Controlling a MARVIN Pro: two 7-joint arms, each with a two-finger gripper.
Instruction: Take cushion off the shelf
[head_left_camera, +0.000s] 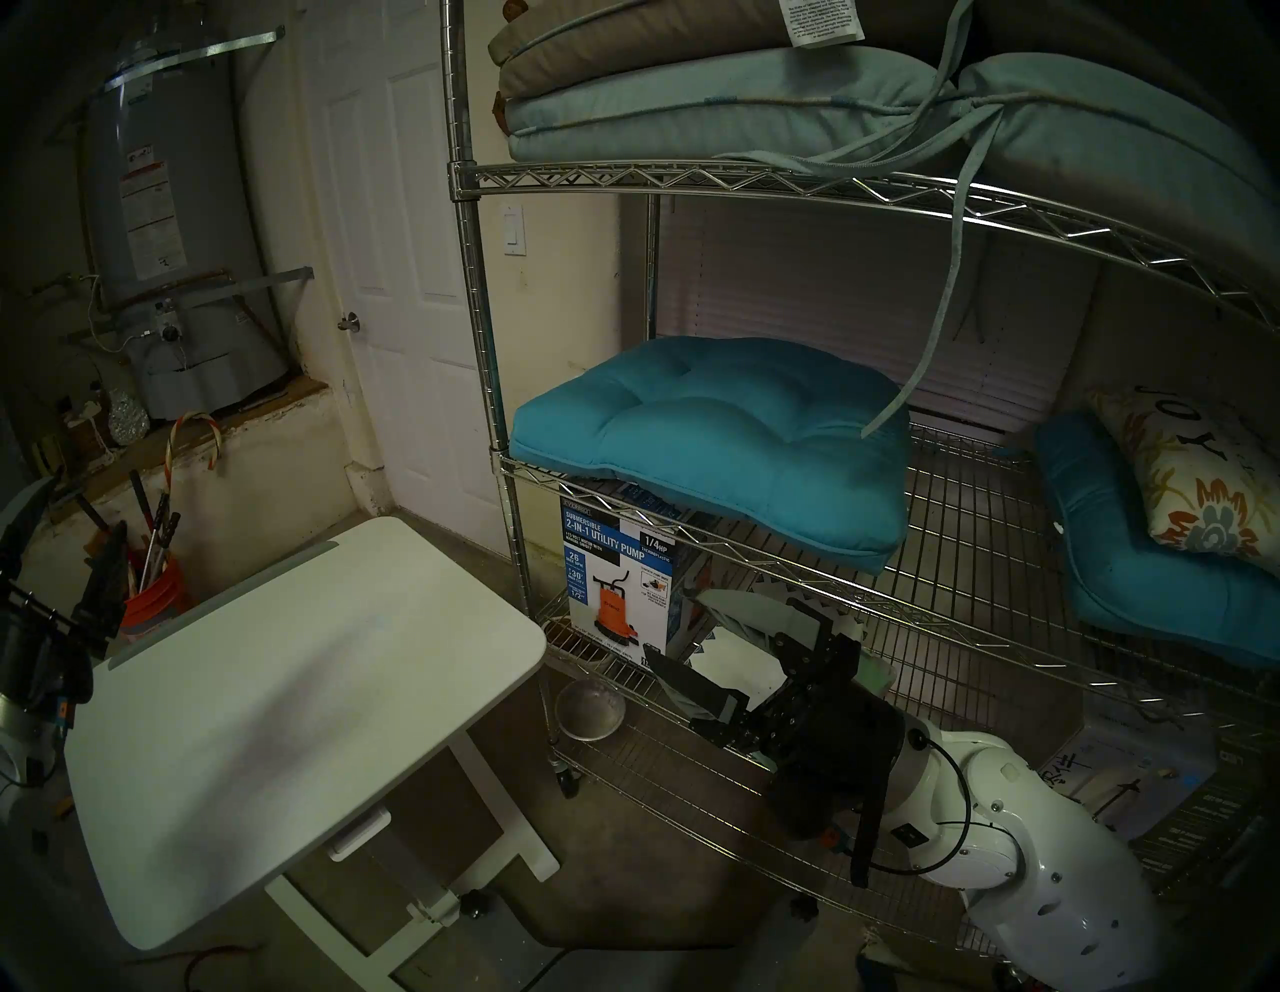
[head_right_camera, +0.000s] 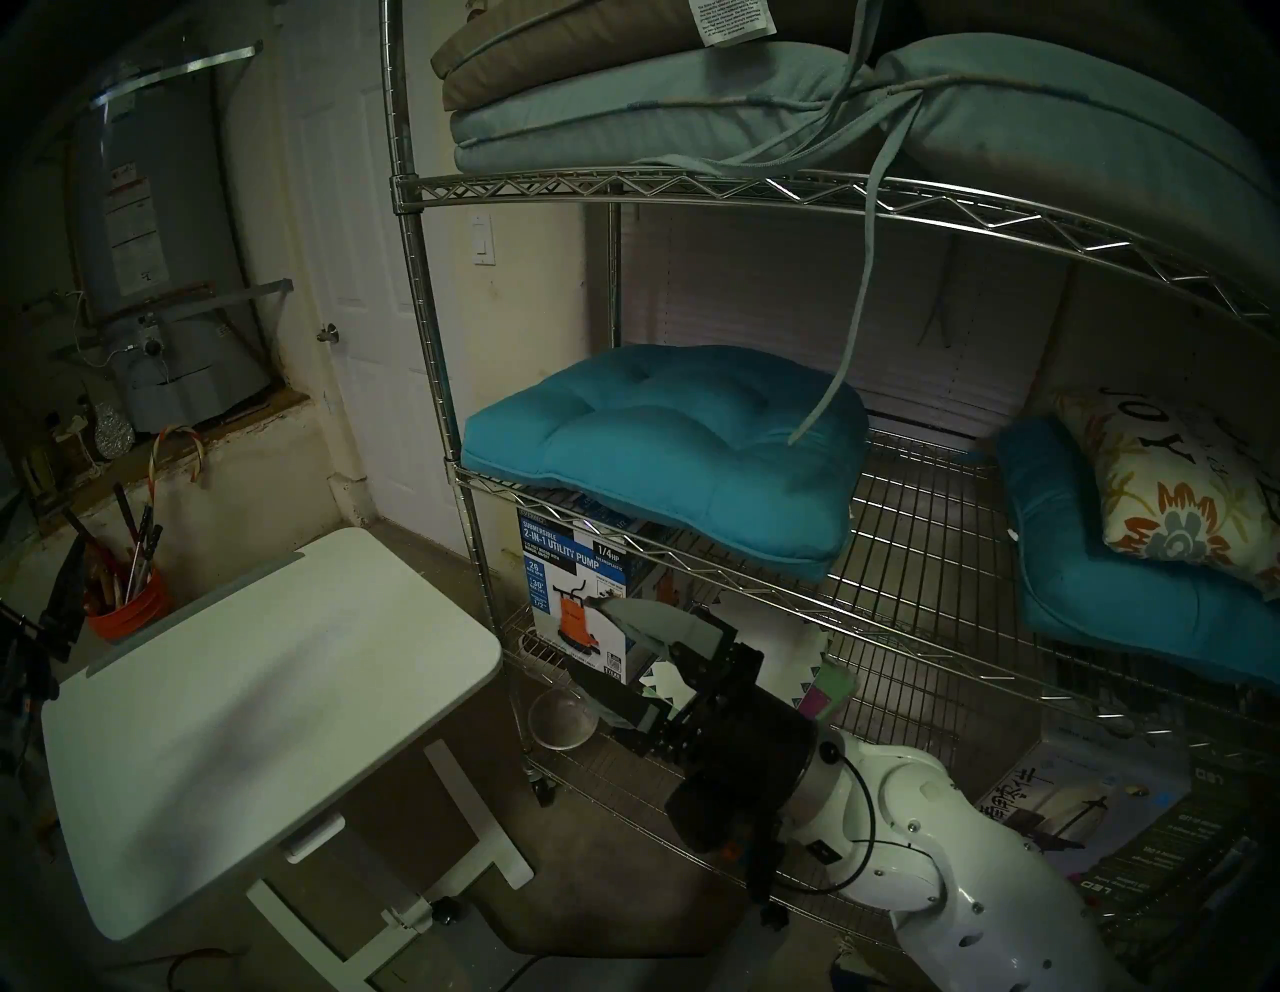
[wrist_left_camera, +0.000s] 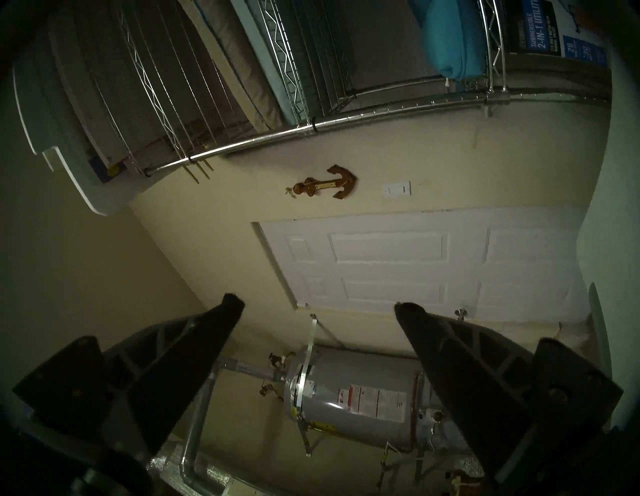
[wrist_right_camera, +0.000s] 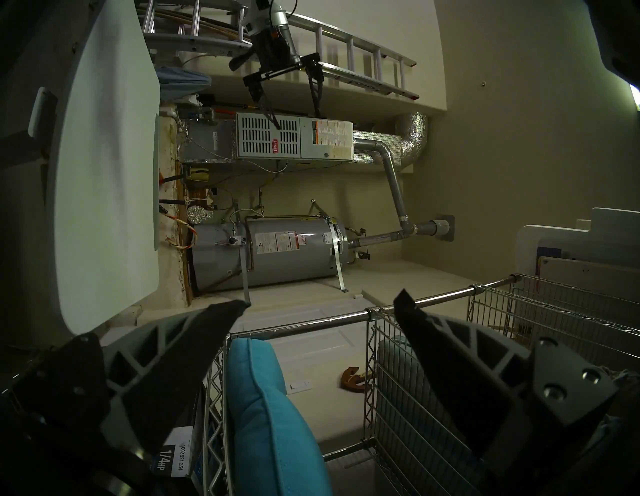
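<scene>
Right gripper (head_left_camera: 713, 651) at lower centre gapes wide and empty below the cushion (head_left_camera: 713, 443) on the shelf (head_left_camera: 900, 596) mid tier, left gripper (head_left_camera: 62, 554) wide too, risk: fingers snag wire grid or dangling tie (head_left_camera: 921, 346).

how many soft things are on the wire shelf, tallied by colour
Bright teal seat cushions: 2 – the flat cushion on the middle tier of the shelf, and the bent cushion to its right
Pale blue-grey cushions: 2 – and on the tier above
Taupe cushions: 1 –, top of the stack
Floral pillows: 1 –
Total: 6
</scene>
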